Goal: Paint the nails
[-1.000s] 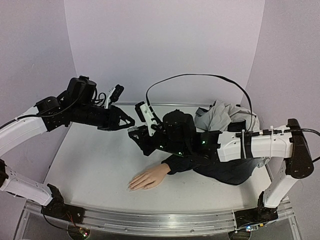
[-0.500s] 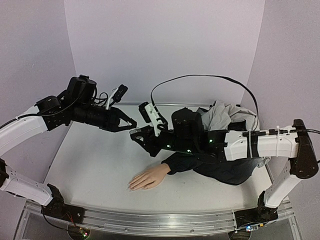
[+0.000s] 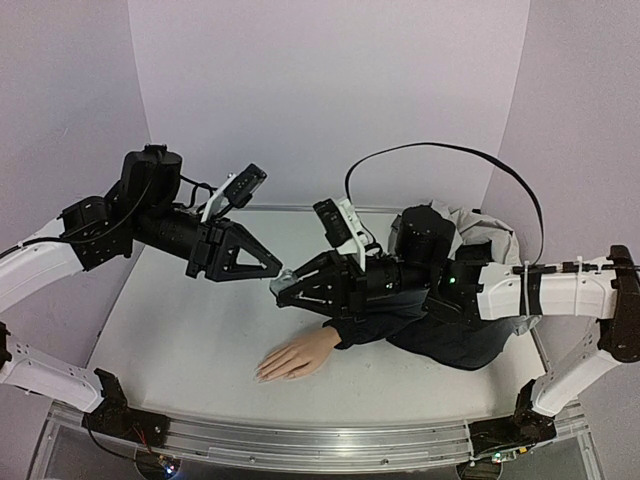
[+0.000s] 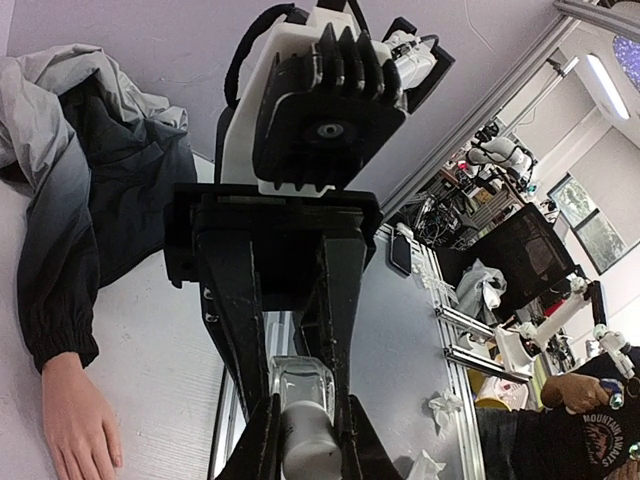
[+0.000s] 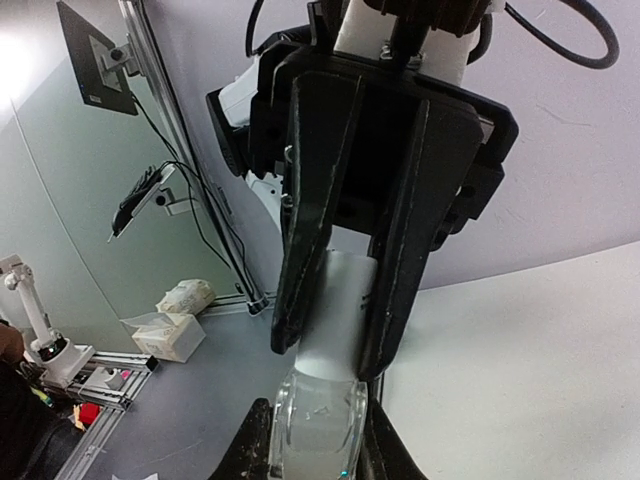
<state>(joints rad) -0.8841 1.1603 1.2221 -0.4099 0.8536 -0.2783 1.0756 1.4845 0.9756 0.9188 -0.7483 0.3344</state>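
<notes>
The peach mannequin hand lies palm down on the table, its dark navy sleeve running right. Its pale nails point front left; the hand also shows in the left wrist view. Above the table, my two grippers meet tip to tip on a small clear glass bottle. My left gripper is shut on its white cap. My right gripper is shut on the glass body. Both are above and behind the hand.
A crumpled grey jacket lies at the back right, under my right arm. Purple walls close the back and both sides. The metal rail runs along the table's front edge.
Both grippers have swung and lifted together with the bottle, and their meeting point has moved a little right and nearer. The right wrist has drawn back to the right. The mannequin hand has not moved.
</notes>
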